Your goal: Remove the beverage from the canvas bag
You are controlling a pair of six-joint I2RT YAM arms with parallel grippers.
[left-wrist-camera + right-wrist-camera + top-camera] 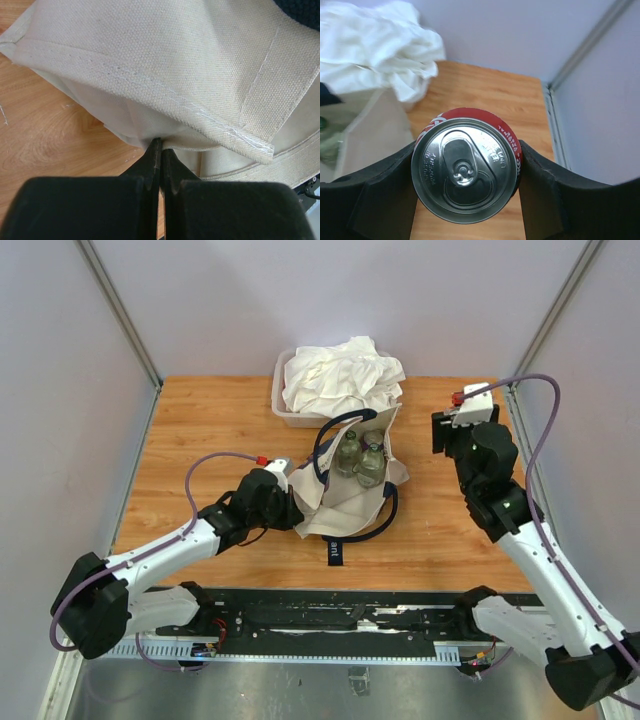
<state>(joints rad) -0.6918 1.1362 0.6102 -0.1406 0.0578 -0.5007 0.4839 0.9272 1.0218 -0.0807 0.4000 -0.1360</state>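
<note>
**Can lifted clear while the bag is pinned**

The fingers of the right gripper (465,192) are clamped on either side of a red can (466,167). Its lid and pull tab face the wrist camera, so the grip runs across the can's body. From above, that gripper (450,432) sits off the right side of the canvas bag (340,505), apart from it and over the bare table (200,430). I'd judge the can to be the beverage and already out of the bag, with only the setting-down left. It hangs well clear of the wood.

The left gripper (159,146) is pressed together with a fold of the bag's cream cloth caught between its tips. It sits at the bag's left edge, a little above the table. That looks like the reason for its place. It anchors the limp canvas so the bag neither drags nor lifts when something is drawn out, and it helps the mouth gape.

Inside the bag's mouth, toward its far end, two greenish glass bottles (360,458) stand close together. Just beyond the bag, against its far rim, is a plastic tub (279,405) heaped with white cloth (340,375). One navy handle (388,512) loops out at the bag's near-right side.
</note>
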